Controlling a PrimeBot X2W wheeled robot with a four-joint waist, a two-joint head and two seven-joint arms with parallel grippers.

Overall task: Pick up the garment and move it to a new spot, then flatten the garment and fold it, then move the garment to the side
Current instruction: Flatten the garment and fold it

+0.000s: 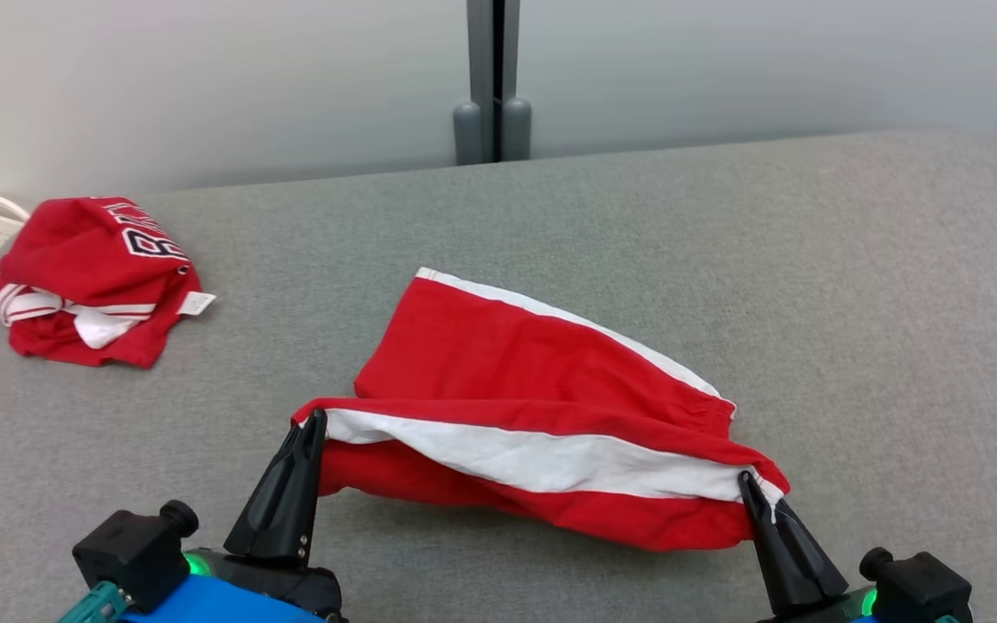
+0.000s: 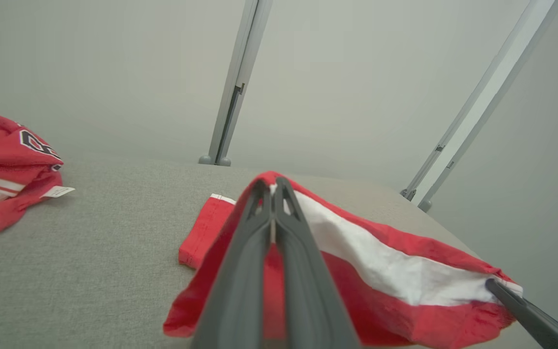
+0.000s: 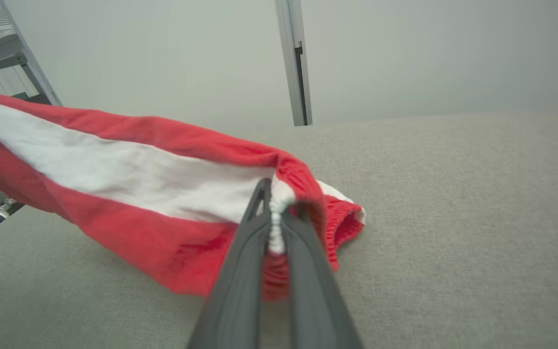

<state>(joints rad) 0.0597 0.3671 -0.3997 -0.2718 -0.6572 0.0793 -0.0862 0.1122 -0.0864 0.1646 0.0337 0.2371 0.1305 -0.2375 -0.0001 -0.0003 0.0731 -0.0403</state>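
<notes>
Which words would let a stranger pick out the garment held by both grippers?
Start at the wide grey padded surface. Near its front middle lie red shorts, their near edge pinched by the left gripper and right gripper. Unlike the crumpled red jersey at far left, they carry a broad white stripe and show no lettering.
</notes>
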